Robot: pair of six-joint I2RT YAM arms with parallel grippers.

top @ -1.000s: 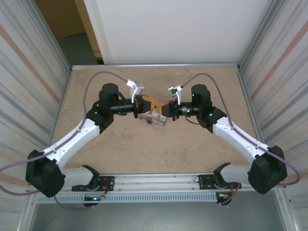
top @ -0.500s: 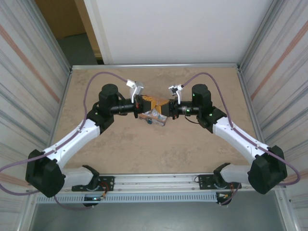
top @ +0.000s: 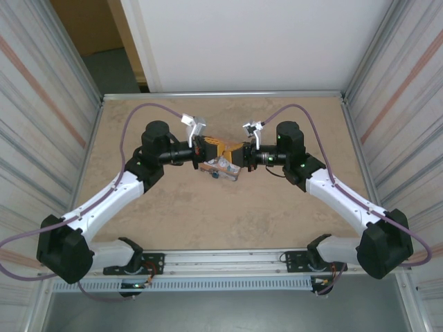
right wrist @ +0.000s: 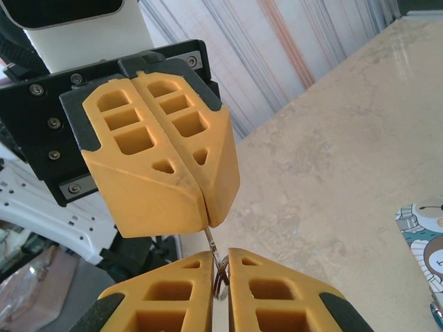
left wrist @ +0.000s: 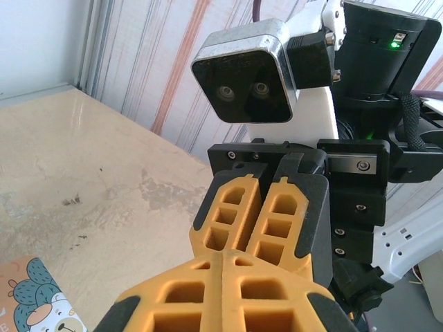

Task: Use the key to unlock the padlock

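Above the bear-printed pack [top: 220, 168] lying on the table [top: 291, 207], the two grippers meet tip to tip, clear of the surface. The left gripper [right wrist: 205, 214] is clenched on the key [right wrist: 210, 238], a thin metal strip that pokes out of the seam between its orange fingers. The key's ring [right wrist: 220, 282] sits in the narrow slot between the fingers of the right gripper [left wrist: 263, 238]. Whether those fingers pinch the ring or have let go of it, I cannot tell. This nose-to-nose pose looks like a regrip: one claw steadies the key while the other takes a better hold for inserting it.

I cannot make out the padlock itself. It may be part of the pack, which shows a dark blob at its near edge.

Bare tabletop lies on every side of the pack, and the raised table rim and corrugated walls are well away from it. Both arms therefore have room to pull apart sideways or lower toward the pack.
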